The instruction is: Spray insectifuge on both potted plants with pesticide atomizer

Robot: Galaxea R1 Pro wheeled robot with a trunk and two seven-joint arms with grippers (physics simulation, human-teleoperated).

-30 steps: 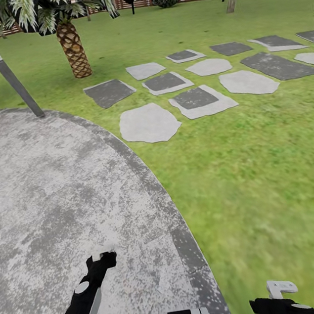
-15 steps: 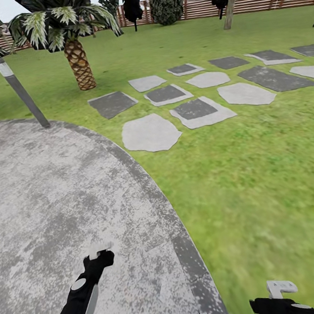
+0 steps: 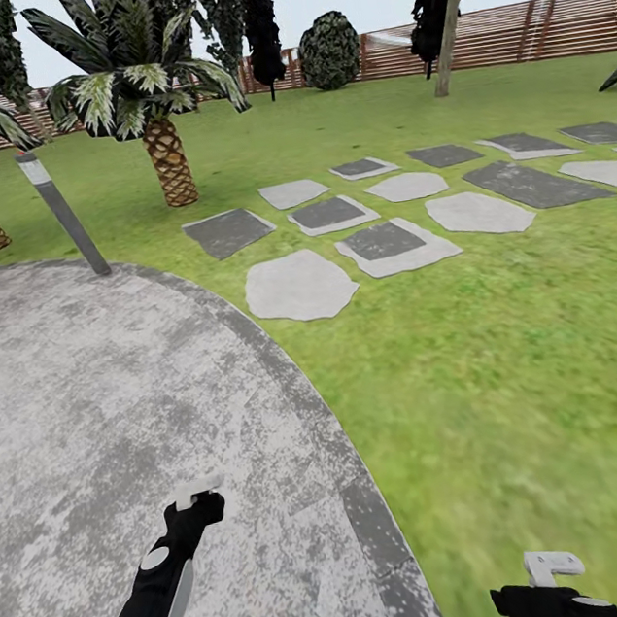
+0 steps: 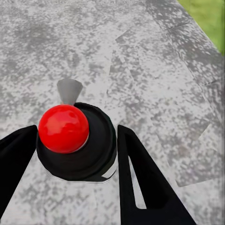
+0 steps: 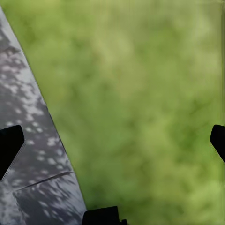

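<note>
1. Grey speckled stone patio (image 3: 86, 399) takes up the left of the head view; its darker curved rim sweeps from the bollard lamp post (image 3: 65, 215) at its far edge down toward the robot's base.
2. Left gripper (image 3: 199, 493) hangs low over that stone. In the left wrist view its two dark fingers (image 4: 140, 183) stand on either side of a black round part with a red ball (image 4: 63, 128) on it; the atomizer is gripped between them.
3. Two palms (image 3: 160, 123) with woven trunks stand on the lawn behind the post, so that side is the more crowded.
4. Flat stepping stones (image 3: 300, 285) lie in the grass ahead at centre and run off to the right; being level with the lawn, they should not block the wheels.
5. Right gripper (image 3: 553, 568) hovers over lawn (image 3: 513, 368) just past the patio rim; its finger tips sit wide apart at the sides of the right wrist view, empty.
6. A slatted wooden fence (image 3: 543, 25) closes the garden far behind.
7. Judging progress: the atomizer is already picked up; the spraying is still to do. The pesticide atomizer is in the left gripper but the potted plants can't be seen here, so finding the plants comes first, then both sprayings. The open lawn to the right offers the freest path.
</note>
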